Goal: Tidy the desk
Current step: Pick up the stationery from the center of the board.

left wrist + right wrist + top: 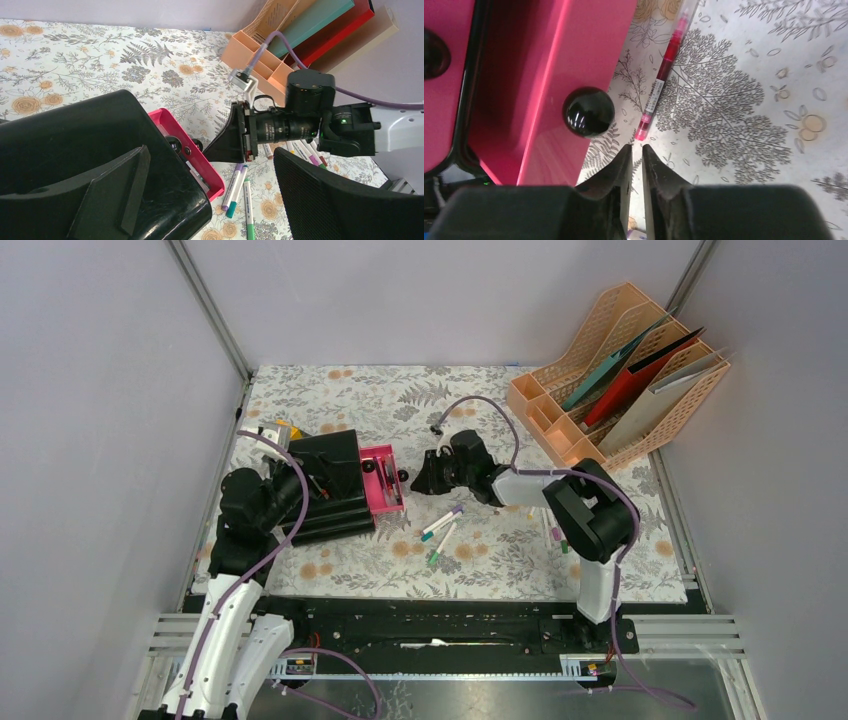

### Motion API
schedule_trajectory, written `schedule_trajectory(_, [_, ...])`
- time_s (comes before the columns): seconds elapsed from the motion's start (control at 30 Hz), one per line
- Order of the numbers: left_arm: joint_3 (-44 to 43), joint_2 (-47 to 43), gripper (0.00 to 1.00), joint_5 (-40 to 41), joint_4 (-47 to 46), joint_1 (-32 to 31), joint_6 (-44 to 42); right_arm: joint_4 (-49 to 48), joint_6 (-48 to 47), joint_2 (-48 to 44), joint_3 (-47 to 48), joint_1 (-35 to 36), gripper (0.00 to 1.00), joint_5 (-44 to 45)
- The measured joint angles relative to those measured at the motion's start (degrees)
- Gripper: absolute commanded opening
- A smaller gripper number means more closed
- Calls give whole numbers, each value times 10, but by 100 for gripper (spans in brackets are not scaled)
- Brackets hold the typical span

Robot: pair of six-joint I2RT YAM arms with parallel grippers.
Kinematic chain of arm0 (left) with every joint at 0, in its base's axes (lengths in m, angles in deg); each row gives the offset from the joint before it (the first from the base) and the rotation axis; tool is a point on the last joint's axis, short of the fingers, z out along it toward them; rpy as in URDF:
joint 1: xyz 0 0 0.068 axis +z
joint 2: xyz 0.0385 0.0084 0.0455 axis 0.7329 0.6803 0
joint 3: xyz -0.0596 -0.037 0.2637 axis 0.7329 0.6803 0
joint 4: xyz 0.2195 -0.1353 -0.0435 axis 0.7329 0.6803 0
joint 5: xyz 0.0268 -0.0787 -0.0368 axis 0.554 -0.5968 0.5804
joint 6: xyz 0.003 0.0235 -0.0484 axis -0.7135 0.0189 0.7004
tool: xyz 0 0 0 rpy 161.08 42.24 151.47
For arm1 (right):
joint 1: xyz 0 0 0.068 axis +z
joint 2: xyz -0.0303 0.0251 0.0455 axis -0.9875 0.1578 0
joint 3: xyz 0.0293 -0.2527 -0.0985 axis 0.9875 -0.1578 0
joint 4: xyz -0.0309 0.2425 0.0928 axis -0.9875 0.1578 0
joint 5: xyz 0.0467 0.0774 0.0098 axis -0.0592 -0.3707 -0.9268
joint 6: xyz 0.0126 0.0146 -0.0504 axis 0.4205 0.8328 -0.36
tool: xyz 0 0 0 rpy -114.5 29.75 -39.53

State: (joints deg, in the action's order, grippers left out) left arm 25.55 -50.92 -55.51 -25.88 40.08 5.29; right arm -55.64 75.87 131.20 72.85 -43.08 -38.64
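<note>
Spread wide at the left gripper (212, 165), gripping nothing; pinched to a thin slit at the right gripper (636, 147), likewise nothing between the jaws. From the top camera: left arm folded low over a black drawer unit (335, 495) on the left side of the desk (400, 400), wrist turned toward the open pink drawer (383, 478); right arm bent back at the elbow and reaching left, held low, gripper just beside that drawer's front; loose markers (440, 525) on the floral cloth near the drawer; peach file organiser (620, 370) with folders at the far right corner. From the left wrist: looking across the pink drawer at the right arm's wrist and its purple cable (261, 50), markers lying beneath it. From the right wrist alone: round black knob (588, 111) on the drawer front, and a pink pen (661, 75) flat on the cloth, near end just ahead of the fingertips.
</note>
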Motion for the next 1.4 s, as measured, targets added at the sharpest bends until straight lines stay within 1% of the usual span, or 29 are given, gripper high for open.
schedule_trajectory(0.03, [0,0,99,0,0,0,0,7,15,9,8,0,12,-4])
schedule_trajectory(0.13, [0,0,99,0,0,0,0,16,55,37,31,0,8,-29])
schedule_trajectory(0.27, [0,0,99,0,0,0,0,14,114,79,56,0,7,-73])
schedule_trajectory(0.4, [0,0,99,0,0,0,0,11,163,113,74,0,7,-97])
schedule_trajectory(0.67, [0,0,99,0,0,0,0,11,220,149,118,7,7,-117])
schedule_trajectory(0.77, [0,0,99,0,0,1,0,27,221,162,148,14,8,-112])
schedule_trajectory(0.93, [0,0,99,0,0,3,0,93,198,169,184,26,9,-67])
schedule_trajectory(1.13, [0,2,99,0,0,4,0,148,167,165,191,29,8,-8])
schedule_trajectory(1.33, [0,3,99,0,0,5,0,185,122,130,175,29,8,63])
schedule_trajectory(1.4, [0,3,99,0,0,5,0,196,106,119,168,28,9,72])
